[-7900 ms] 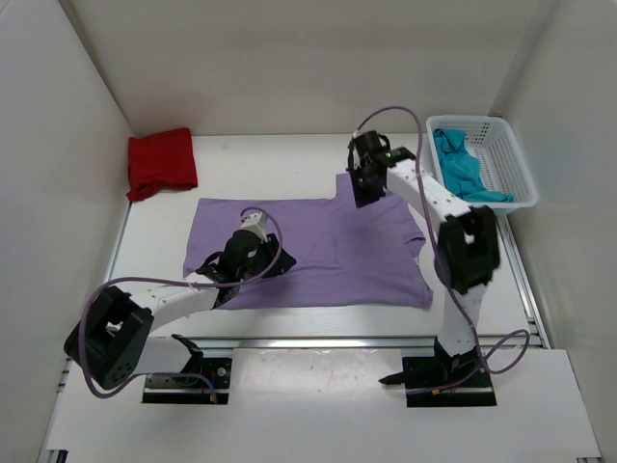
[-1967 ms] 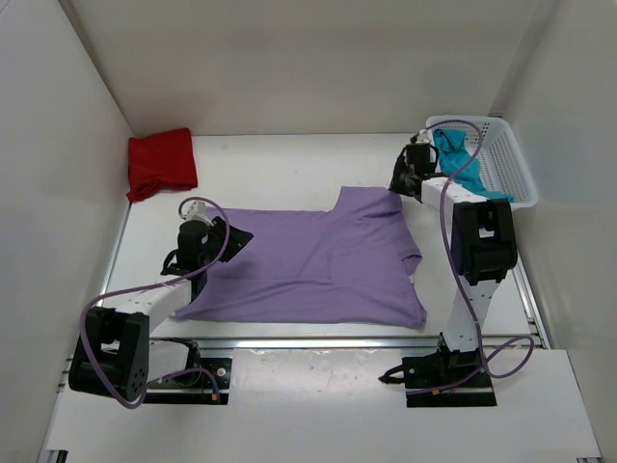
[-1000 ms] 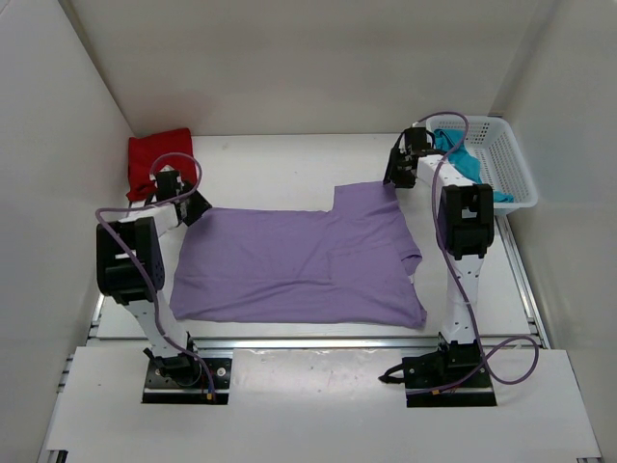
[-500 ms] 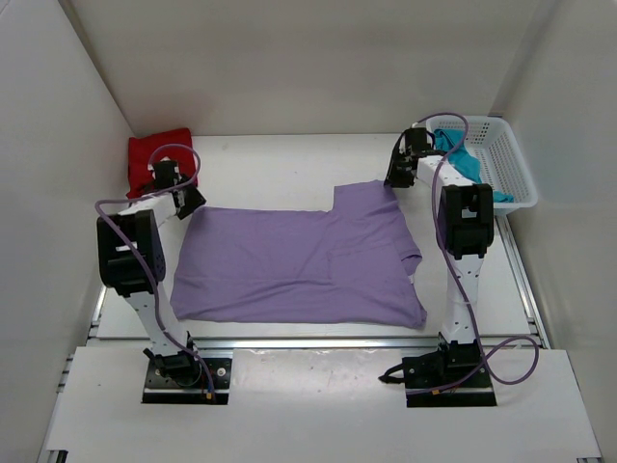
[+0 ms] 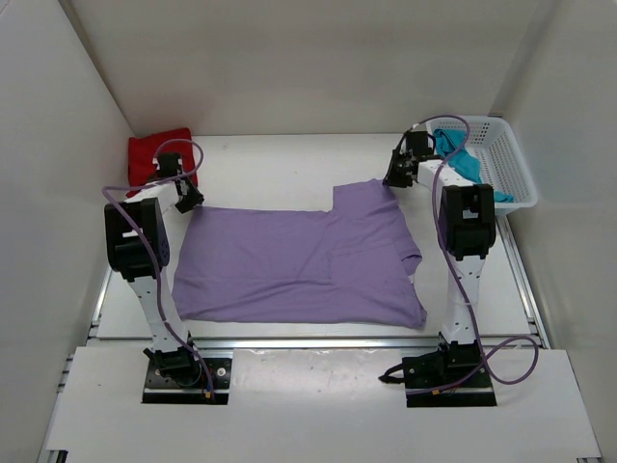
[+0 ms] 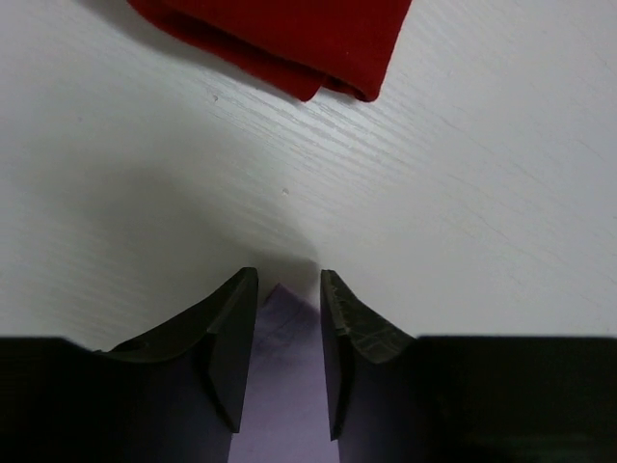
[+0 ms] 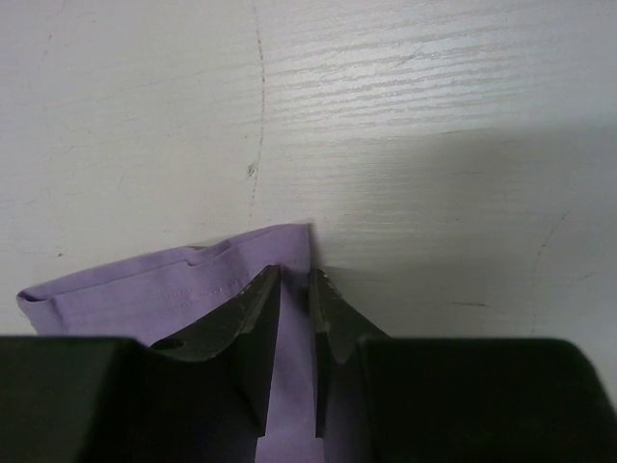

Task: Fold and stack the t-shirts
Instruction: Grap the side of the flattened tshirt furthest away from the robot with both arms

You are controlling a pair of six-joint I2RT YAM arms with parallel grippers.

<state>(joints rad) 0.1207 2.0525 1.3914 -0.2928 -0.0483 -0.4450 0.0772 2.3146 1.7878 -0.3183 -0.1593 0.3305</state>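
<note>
The left pincer (image 5: pixel 186 196) is closing on the lavender shirt (image 5: pixel 299 265); right pincer (image 5: pixel 393 177) also pinching its far corner; long axis nine-to-three.

Both arms are built of white links joined by bulky black joint housings, and each stands on a black base plate bolted at the near table edge. A lavender-grey cable runs along each arm in loose loops, arching above the wrists and trailing down to the bases. The left gripper (image 6: pixel 287 333) and right gripper (image 7: pixel 292 333) have matt black, wedge-shaped fingers with flat inner faces.
</note>
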